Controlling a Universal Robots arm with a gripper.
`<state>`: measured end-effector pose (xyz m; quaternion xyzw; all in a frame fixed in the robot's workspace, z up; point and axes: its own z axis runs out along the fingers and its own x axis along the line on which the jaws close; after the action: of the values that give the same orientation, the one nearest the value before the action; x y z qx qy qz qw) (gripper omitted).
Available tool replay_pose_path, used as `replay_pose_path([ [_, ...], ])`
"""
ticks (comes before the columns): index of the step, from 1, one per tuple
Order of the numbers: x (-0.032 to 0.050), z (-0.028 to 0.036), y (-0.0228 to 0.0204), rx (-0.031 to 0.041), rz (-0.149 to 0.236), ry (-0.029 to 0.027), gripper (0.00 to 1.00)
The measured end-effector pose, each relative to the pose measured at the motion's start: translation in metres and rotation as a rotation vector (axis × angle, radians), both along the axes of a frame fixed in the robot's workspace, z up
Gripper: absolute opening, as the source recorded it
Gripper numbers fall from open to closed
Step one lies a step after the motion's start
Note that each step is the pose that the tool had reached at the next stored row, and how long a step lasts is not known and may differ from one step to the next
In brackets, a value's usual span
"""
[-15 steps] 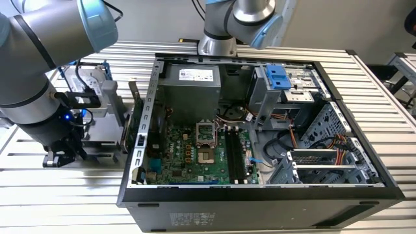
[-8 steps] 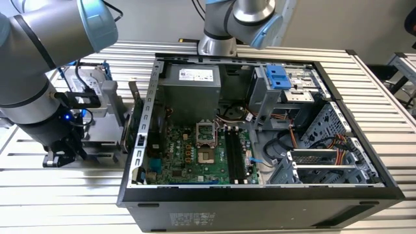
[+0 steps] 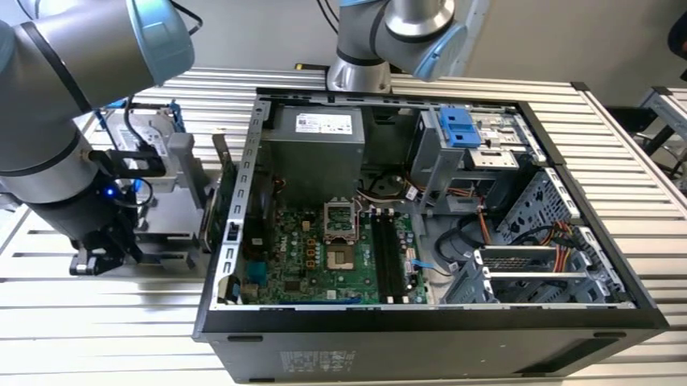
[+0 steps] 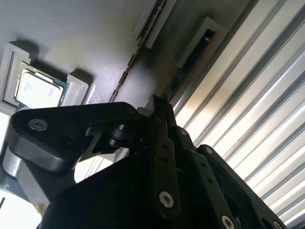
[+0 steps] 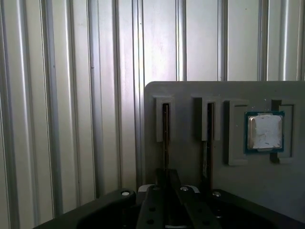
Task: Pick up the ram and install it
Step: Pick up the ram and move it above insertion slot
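Ram [image 5: 165, 129] stands edgewise in grey holder [image 5: 190, 90], claw [image 5: 167, 174] clenched on it, CPU chip [image 5: 265, 132] nearby.

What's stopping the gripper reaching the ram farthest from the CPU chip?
Nothing visible, so likely yes. In the first wrist view the gripper lines up with that ram, standing on edge in the tray, nothing between them. The neighbouring stick and CPU chip sit aside.

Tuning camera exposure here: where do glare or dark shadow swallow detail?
Second wrist view: the ribbed table glares nearly white. In both wrist views the gripper is almost black. First wrist view: the chip shines pale. Exterior view: the computer case has a dark front wall, its inside deeply shadowed in places.
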<state>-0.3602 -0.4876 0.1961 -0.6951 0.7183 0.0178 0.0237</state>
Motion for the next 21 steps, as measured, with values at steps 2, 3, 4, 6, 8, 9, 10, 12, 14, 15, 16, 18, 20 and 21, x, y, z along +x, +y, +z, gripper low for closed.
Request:
replay_pose_path([
  [2,0.0,0.0046,0.0,0.0,0.0,0.0,0.0],
  [3,0.0,0.0069,0.0,0.0,0.0,-0.0001,0.0],
  [4,0.0,0.0093,0.0,0.0,0.0,0.0,0.0],
  [6,0.0,0.0144,0.0,0.0,0.0,0.0,0.0],
  [8,0.0,0.0205,0.0,0.0,0.0,0.0,0.0],
  [9,0.0,0.0235,0.0,0.0,0.0,0.0,0.0],
  [10,0.0,0.0263,0.0,0.0,0.0,0.0,0.0],
  [12,0.0,0.0312,0.0,-0.0001,0.0,0.0001,0.0],
  [14,0.0,0.036,0.0,0.0,0.0,0.0,0.0],
  [15,0.0,0.0379,0.0,0.0,0.0,-0.0001,0.0],
  [16,0.0,0.0401,0.0,0.0,0.0,0.0,0.0],
  [18,0.0,0.0437,0.0,0.0,0.0,0.0,0.0],
  [20,0.0,0.0475,0.0,0.0,0.0,0.0,0.0],
  [21,0.0,0.0496,0.0,0.0,0.0,-0.0001,0.0],
])
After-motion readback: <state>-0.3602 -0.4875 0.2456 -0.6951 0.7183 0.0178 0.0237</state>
